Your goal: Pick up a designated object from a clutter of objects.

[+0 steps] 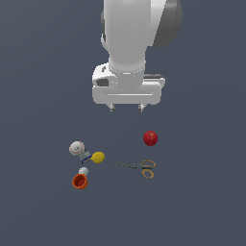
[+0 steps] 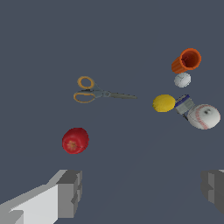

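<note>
Approach step; gripper (image 1: 127, 108) hovering high, jaws spread wide, holding nothing. Next: descend over scissors (image 1: 138, 166), right of lemon (image 1: 98, 157); align with blades.

A: What colours are seen on the scissors (image 1: 138, 166)?

B: Thin grey blades and orange-yellow loop handles are seen. The apple-like ball (image 1: 150, 138) is rendered red, the lemon (image 1: 98, 157) plain yellow.

A: And the rest?

B: The baseball (image 1: 76, 148) is shown white with red stitching, the cup (image 1: 79, 181) orange, the small box (image 2: 184, 105) white and blue. The gripper (image 1: 127, 108) is coloured white with grey fingers (image 2: 70, 193).
</note>
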### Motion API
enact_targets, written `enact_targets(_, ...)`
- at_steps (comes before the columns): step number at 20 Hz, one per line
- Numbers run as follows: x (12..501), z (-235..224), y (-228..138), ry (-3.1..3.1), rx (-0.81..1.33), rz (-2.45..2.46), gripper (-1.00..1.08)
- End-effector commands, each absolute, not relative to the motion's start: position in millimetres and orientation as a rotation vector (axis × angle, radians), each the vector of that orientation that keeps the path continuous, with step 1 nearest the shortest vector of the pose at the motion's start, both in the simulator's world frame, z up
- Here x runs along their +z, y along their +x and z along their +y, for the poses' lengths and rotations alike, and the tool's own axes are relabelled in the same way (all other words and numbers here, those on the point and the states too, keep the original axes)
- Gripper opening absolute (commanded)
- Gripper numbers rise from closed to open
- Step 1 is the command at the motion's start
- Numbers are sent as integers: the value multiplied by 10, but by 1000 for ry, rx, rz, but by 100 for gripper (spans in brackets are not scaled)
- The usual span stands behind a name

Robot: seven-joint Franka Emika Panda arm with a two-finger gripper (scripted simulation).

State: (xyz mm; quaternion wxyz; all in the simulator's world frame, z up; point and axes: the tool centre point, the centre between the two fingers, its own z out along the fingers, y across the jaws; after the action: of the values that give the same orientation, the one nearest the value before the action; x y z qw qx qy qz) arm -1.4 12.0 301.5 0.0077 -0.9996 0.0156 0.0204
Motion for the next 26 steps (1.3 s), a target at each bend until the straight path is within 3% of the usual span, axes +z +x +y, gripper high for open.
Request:
enact_targets(1, 3015, 120, -14, -3125, 64, 49, 100)
enact_targets(14, 3102, 264, 75, -3150, 13, -60, 100)
enact_targets(26, 2858, 279, 216, -3148, 14, -255, 100)
